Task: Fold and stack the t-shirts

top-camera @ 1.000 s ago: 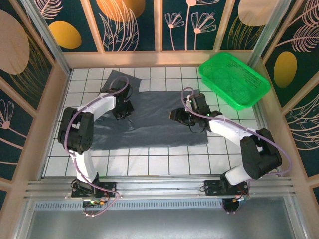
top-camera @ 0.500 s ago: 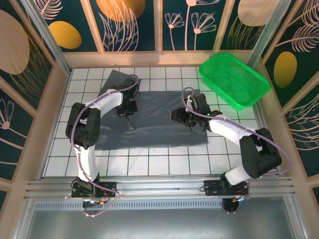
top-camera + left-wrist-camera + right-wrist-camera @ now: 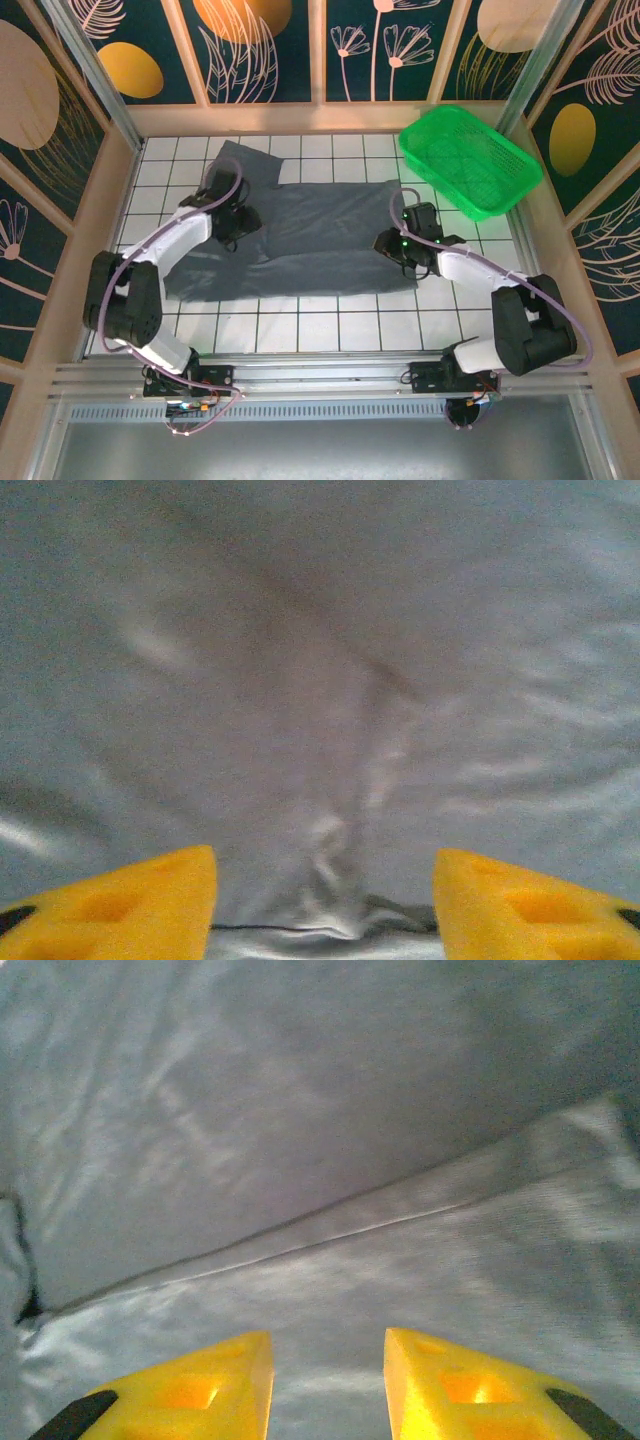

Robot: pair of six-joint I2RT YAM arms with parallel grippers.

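The dark slate-grey t-shirt lies spread flat on the white tiled table, with one sleeve reaching toward the back left. My left gripper hovers low over the shirt's left part. In the left wrist view it is open, its yellow fingers wide apart over a bunched wrinkle of grey fabric. My right gripper sits over the shirt's right edge. In the right wrist view it is open above a hem line, with nothing pinched between its fingers.
A bright green mesh basket stands at the back right corner, beside the shirt. Wooden frame walls close in the table on three sides. Bare tiles run along the front between the shirt and the arm bases.
The left arm has bowed further left at the elbow. The right gripper has drawn right toward the shirt's edge. The shirt's left side now lies less covered by the arm.
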